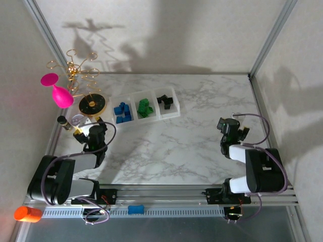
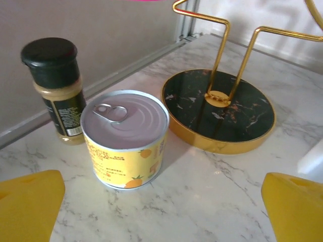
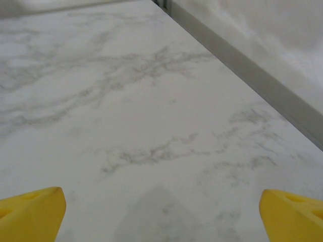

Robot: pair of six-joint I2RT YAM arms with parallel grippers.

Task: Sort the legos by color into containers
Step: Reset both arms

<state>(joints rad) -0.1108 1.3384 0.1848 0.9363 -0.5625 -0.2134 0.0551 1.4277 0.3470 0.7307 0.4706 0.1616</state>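
Two yellow fingertips [image 2: 30,206] of the left gripper [image 2: 161,209] are standing spread wide apart, gripping nothing, and we are seeing bare table [image 2: 207,194] between them. Just beyond them a yellow-labelled can [image 2: 125,138] is standing upright with its pull-tab lid on. A dark-capped spice jar [image 2: 54,91] is standing just beside it toward the table's left edge. The round black-and-gold dish [image 2: 219,108] is sitting near the can on its other side, gold wire rods rising from its middle.

The right gripper [image 3: 161,212] is likewise gaping, its fingertips wide apart over bare table near the right edge, holding nothing.

From above, we are finding the tray [image 1: 170,114] lying toward the far left corner of the table, just beside the dish and well apart from the right gripper. Blue legos [image 1: 122,112] are lying in its left compartment, green legos [image 1: 145,107] in the middle one and black legos [image 1: 164,101] in the right one. How many are sitting in each we cannot quite make out, as they are small and heaped.

A flat blue clip [image 1: 135,209] is sitting on the metal rail [image 1: 176,209] along the near edge.
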